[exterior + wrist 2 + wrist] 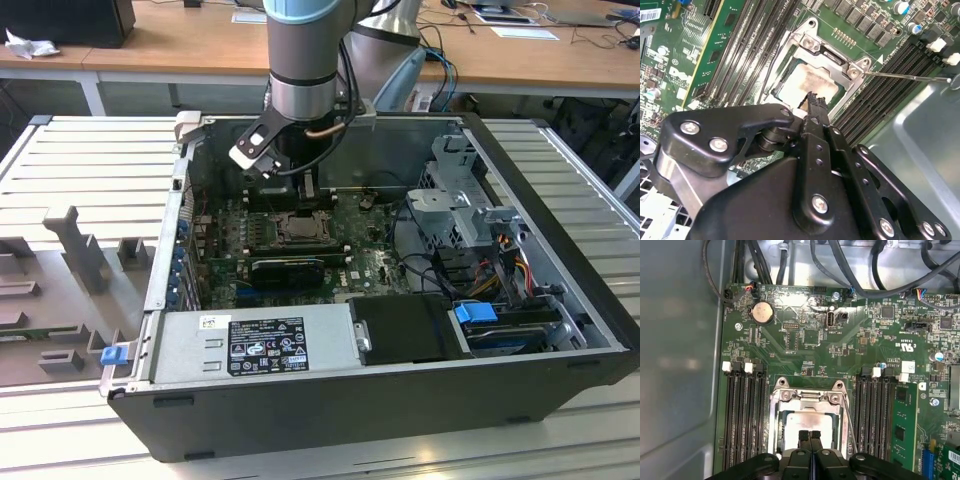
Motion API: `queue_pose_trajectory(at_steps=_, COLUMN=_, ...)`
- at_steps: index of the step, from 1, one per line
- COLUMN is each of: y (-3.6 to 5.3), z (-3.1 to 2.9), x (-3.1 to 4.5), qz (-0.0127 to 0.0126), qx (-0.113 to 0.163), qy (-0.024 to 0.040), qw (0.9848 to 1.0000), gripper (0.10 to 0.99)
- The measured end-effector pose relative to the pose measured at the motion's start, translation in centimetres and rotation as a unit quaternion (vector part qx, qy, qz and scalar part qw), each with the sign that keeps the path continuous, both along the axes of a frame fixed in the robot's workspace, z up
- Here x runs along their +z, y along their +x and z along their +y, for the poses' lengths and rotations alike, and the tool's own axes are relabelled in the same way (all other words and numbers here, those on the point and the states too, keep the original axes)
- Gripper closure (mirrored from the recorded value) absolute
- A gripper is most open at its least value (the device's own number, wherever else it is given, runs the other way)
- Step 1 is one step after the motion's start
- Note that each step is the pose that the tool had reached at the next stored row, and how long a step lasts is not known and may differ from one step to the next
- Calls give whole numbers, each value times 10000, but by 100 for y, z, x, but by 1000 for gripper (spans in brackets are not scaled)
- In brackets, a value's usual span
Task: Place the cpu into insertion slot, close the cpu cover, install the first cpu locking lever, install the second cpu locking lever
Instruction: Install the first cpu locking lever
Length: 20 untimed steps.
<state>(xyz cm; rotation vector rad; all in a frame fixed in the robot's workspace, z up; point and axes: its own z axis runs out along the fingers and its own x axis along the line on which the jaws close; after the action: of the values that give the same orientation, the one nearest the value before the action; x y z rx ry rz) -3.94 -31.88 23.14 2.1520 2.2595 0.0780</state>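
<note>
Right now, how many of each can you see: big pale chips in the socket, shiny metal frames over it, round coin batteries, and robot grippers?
cpu: 1
cpu cover: 1
coin battery: 1
gripper: 1
Total: 4

A robotics lab or workshop: an opened computer case sits on a ribbed aluminium bench, with cable-strewn wooden desks behind.
</note>
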Motion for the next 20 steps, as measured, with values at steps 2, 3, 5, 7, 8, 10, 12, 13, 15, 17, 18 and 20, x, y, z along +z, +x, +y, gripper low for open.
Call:
queue_pose_trajectory(at_steps=2, y=0, z=0, x=31, qz=0, qx=0, qy=-1, qw=10000, gripper=980)
queue_pose_trajectory(at_steps=3, y=0, z=0, x=43, qz=0, qx=0, qy=-1, qw=10000, gripper=980)
queue_pose_trajectory(at_steps=5, y=0, z=0, x=69, qz=0, qx=0, qy=-1, qw=10000, gripper=980)
queue_pose_trajectory(at_steps=7, y=0, z=0, x=95, qz=0, qx=0, qy=-1, qw=10000, gripper=980)
queue_pose_trajectory(at_steps=8, y=0, z=0, x=100, qz=-1, qx=0, qy=0, qw=10000, gripper=980)
queue_pose_trajectory(at_steps=10, y=0, z=0, x=110, qz=1, qx=0, qy=-3, qw=10000, gripper=980)
queue_pose_trajectory(at_steps=12, y=0, z=0, x=121, qz=0, qx=0, qy=-1, qw=10000, gripper=980)
queue_pose_trajectory(at_steps=13, y=0, z=0, x=126, qz=0, qx=0, qy=-1, qw=10000, gripper=980)
queue_pose_trajectory(at_steps=15, y=0, z=0, x=135, qz=0, qx=0, qy=-2, qw=10000, gripper=980)
queue_pose_trajectory(at_steps=17, y=0, z=0, x=150, qz=1, qx=0, qy=-1, qw=10000, gripper=980)
queue_pose_trajectory(at_steps=18, y=0, z=0, x=155, qz=0, qx=0, qy=-1, qw=10000, gripper=980)
queue_pose_trajectory(at_steps=20, y=0, z=0, x=174, qz=0, qx=0, qy=-1, qw=10000, gripper=980)
